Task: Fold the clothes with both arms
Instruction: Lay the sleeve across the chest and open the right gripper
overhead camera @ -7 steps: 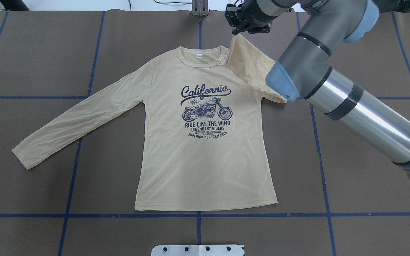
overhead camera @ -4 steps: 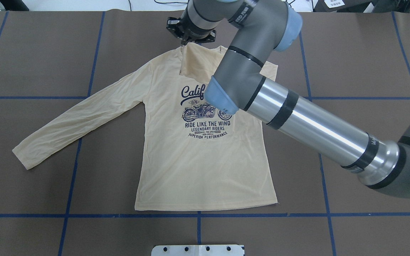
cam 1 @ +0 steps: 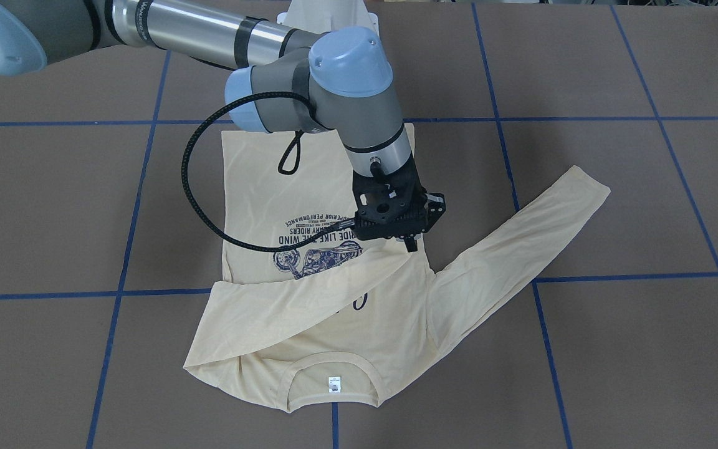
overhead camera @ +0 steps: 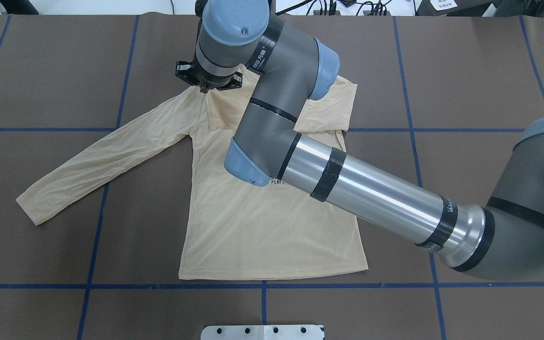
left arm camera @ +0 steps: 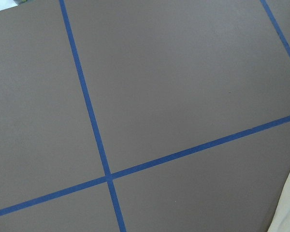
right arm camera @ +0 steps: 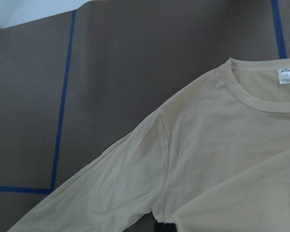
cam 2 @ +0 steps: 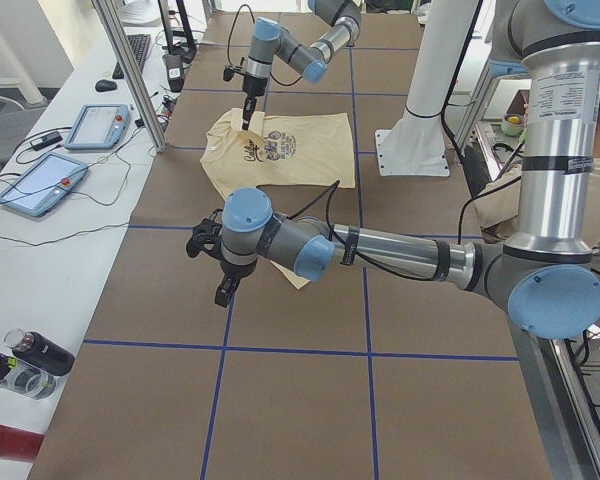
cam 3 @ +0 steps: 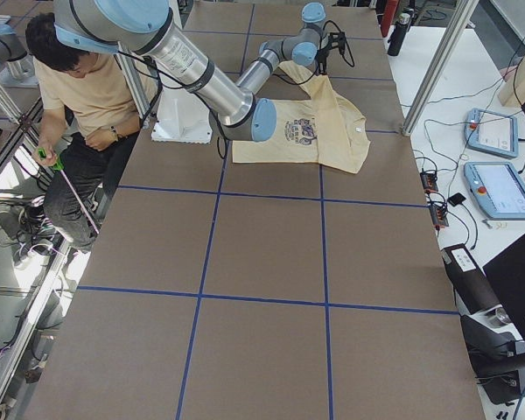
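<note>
shirt [overhead camera: 262, 231] print behind right arm [overhead camera: 371, 196], left claw [cam 2: 221, 296] unclear

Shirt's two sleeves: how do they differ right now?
The folded cream-yellow sleeve lies across the pale shirt's chest, over its navy print; the outstretched cream-yellow sleeve lies flat on the brown table. The black right gripper pinches the folded sleeve's cuff; the outstretched one is untouched. Same thin fabric.
</note>
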Controlling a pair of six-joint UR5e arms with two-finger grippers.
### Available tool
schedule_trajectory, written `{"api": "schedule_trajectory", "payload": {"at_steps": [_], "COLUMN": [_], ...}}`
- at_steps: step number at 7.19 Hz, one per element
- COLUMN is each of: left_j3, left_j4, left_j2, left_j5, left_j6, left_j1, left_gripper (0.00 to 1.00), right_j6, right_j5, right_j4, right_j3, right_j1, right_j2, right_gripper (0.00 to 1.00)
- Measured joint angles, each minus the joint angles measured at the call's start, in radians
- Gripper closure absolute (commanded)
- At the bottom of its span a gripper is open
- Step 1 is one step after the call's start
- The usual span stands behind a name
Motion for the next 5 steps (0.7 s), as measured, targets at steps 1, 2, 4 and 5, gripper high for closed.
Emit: {"api": "schedule_trajectory", "payload": {"at_steps": [1, 2, 4, 5], "left_j3": [0.002, 0.003, 0.002, 0.001], "left_j4": [0.000, 0.000, 0.000, 0.000], "left_j2": [0.000, 0.000, 0.000, 0.000], "left_j5": [0.000, 0.000, 0.000, 0.000], "left_j6": [0.000, 0.000, 0.000, -0.001], "left_j1": [0.000, 0.000, 0.000, 0.000], "left_gripper": [0.01, 0.01, 0.01, 0.01], "right_j6": [0.000, 0.001, 0.003, 0.004], "right_j5": [-0.006, -0.009, -0.012, -0.014], "right_j4": [0.032, 0.050, 0.063, 0.069], "right_j3": [-0.021, -0.043, -0.110, -0.136], "right_j1": [-0.012, -0.018, -0.023, -0.025], "right_j2": [0.002, 0.009, 0.055, 0.071], "right_gripper": [1.00, 1.00, 0.84, 0.37]}}
